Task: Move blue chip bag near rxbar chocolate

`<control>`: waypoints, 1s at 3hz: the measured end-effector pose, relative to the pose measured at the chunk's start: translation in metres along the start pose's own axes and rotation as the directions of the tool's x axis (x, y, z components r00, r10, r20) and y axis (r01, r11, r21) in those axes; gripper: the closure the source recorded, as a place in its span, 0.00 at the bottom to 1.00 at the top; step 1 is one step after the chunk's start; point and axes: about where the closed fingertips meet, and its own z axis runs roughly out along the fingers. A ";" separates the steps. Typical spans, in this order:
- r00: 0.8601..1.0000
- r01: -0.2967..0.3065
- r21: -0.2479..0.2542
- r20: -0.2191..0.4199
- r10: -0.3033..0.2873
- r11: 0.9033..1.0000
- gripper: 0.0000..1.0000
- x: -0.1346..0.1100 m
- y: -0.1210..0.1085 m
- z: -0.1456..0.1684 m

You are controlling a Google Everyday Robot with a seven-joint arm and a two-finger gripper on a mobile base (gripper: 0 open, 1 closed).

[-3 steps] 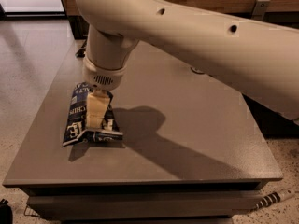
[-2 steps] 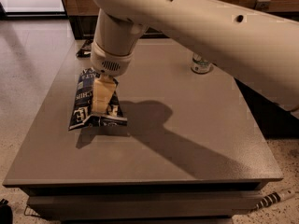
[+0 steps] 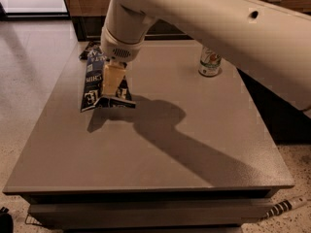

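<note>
The blue chip bag [image 3: 93, 84], dark navy foil with white lettering, hangs a little above the grey table [image 3: 160, 144], over its left part, and casts a shadow below itself. My gripper [image 3: 112, 81] comes down from the big white arm and is shut on the bag's right side. The rxbar chocolate [image 3: 91, 49], a small flat black wrapper, lies at the table's far left corner just behind the bag's top end. My wrist partly hides it.
A green-white soda can [image 3: 210, 61] stands upright at the far right of the table. The arm [image 3: 218, 28] crosses the upper right of the view. The table's edges drop to a speckled floor; a striped object [image 3: 284, 207] lies at bottom right.
The gripper has carried the chip bag away from me toward the table's far left corner. The bag stays in its grip. The soda can has come mostly into view.
</note>
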 end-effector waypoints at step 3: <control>0.997 -0.057 0.179 -0.049 0.066 0.982 1.00 0.022 -0.065 0.009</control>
